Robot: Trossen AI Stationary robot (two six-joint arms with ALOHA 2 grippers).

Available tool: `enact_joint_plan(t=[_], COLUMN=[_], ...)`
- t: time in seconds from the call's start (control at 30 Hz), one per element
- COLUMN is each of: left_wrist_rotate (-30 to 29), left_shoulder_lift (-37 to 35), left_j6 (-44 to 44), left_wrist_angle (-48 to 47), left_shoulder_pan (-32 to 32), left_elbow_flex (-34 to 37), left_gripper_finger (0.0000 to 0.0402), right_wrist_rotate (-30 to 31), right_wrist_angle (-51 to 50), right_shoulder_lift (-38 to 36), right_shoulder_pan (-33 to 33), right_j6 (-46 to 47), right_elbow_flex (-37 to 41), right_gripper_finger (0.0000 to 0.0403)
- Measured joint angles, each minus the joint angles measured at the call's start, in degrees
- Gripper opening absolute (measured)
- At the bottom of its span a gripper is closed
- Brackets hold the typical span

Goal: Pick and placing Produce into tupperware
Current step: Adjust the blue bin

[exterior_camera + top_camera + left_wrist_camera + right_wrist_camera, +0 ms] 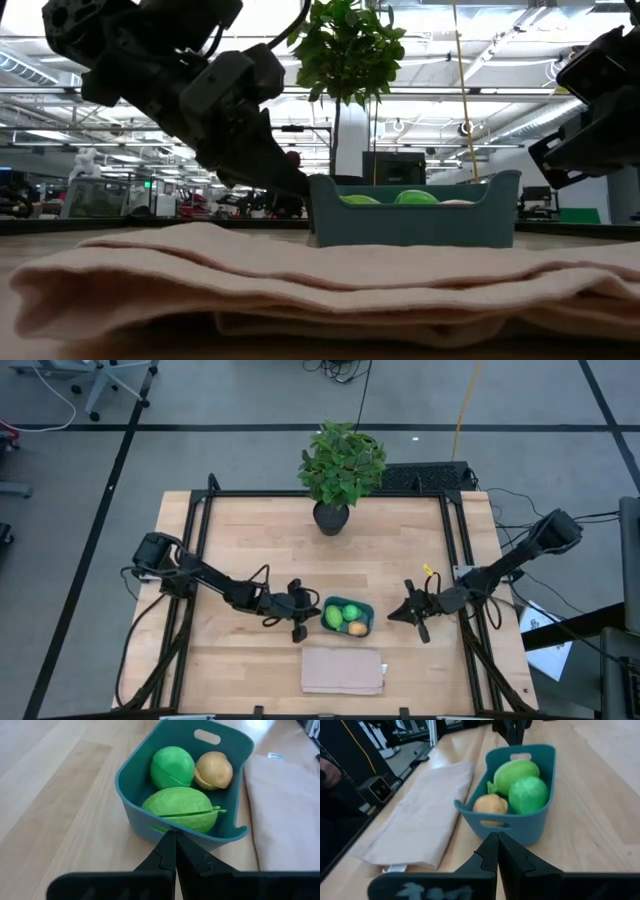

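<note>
We see all three fruits [182,790] inside the container [349,616]; left gripper [300,615] and right gripper [407,614] flank it, fingers pressed together, holding nothing.

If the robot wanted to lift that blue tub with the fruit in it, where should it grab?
Probably an end wall of the tupperware, pinched over the rim from above. Each end has a handle slot, and the walls stand upright; the left gripper, shut, already faces one end.

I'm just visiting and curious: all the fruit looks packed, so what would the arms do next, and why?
Probably back both closed tools, left and right, away: the yellow-green oblong fruit, green ball and tan egg-shaped piece already sit inside the teal plastic container.
</note>
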State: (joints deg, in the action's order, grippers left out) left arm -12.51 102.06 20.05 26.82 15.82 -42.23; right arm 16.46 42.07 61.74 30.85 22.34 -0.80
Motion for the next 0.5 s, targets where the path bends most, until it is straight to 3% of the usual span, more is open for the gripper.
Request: enact_joint_plan(t=[0.5], left_wrist_rotate=[0.37], left_shoulder_lift=[0.0], left_j6=[1.12], left_wrist_angle=[0.06], left_shoulder_pan=[1.01], left_elbow_flex=[-0.34], left_gripper_finger=[0.0], right_wrist_rotate=[-0.02], right_wrist_angle=[0.4], right_shoulder_lift=[0.76], right_shoulder_pan=[-0.04], right_j6=[0.33], right_elbow_flex=[-0.07], right_gripper_finger=[0.0])
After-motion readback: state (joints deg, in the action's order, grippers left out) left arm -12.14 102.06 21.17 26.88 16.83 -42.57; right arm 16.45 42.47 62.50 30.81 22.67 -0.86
